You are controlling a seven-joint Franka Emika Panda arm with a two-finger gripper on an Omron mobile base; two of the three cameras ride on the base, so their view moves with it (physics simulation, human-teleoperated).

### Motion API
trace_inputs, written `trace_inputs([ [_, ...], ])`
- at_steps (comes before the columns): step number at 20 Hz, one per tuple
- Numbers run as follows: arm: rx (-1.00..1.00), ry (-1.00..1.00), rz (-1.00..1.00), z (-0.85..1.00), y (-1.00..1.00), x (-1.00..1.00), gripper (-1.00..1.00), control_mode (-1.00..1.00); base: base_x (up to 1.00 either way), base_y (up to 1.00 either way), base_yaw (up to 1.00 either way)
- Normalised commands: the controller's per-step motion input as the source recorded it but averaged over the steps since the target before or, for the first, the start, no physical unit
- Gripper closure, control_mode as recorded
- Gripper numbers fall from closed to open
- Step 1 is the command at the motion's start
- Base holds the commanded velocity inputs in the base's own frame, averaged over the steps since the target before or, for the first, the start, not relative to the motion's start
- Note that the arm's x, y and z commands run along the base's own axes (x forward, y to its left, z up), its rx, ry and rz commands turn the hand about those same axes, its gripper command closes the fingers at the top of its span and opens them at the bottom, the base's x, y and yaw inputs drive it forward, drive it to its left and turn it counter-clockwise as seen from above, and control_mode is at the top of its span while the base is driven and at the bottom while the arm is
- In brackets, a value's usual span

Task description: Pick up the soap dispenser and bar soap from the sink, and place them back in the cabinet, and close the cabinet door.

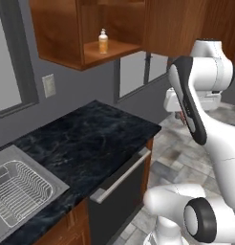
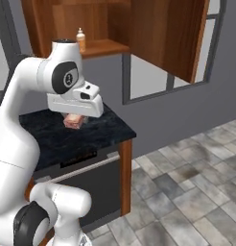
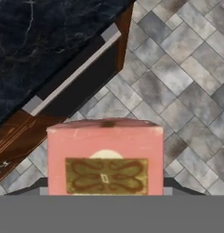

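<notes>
Gripper (image 3: 104,193): jaws pinching the bar soap (image 3: 104,157), a pink block with a brown patterned label, held in the air over the tiled floor (image 3: 186,82) beside the black counter (image 1: 90,139). Soap dispenser (image 1: 103,41): upright on the shelf inside the cabinet (image 1: 57,33), cabinet door (image 2: 163,33) standing open. Sink (image 1: 14,191): wire rack inside, at the counter's far end.

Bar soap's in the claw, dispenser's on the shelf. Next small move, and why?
Probably drive the base closer to the counter and the open cabinet, arm held still. The claw holds it low, over the floor beside the counter, well below the shelf where the soap dispenser already stands. The cabinet door is swung wide, so the way in looks free.
</notes>
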Motion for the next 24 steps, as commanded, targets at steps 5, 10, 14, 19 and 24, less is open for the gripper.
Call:
trace_inputs([
  [5,0.00,0.00,0.00,0.00,0.00,0.00,1.00,1.00,0.64,-0.40,-0.06],
  [10,0.00,0.00,0.00,0.00,0.00,0.00,1.00,1.00,0.58,-0.19,-0.02],
  [14,0.00,0.00,0.00,0.00,0.00,0.00,1.00,1.00,0.41,0.03,0.00],
  [19,0.00,0.00,0.00,0.00,0.00,0.00,1.00,1.00,0.55,0.19,0.06],
  [24,0.00,0.00,0.00,0.00,0.00,0.00,1.00,1.00,0.66,0.14,0.08],
])
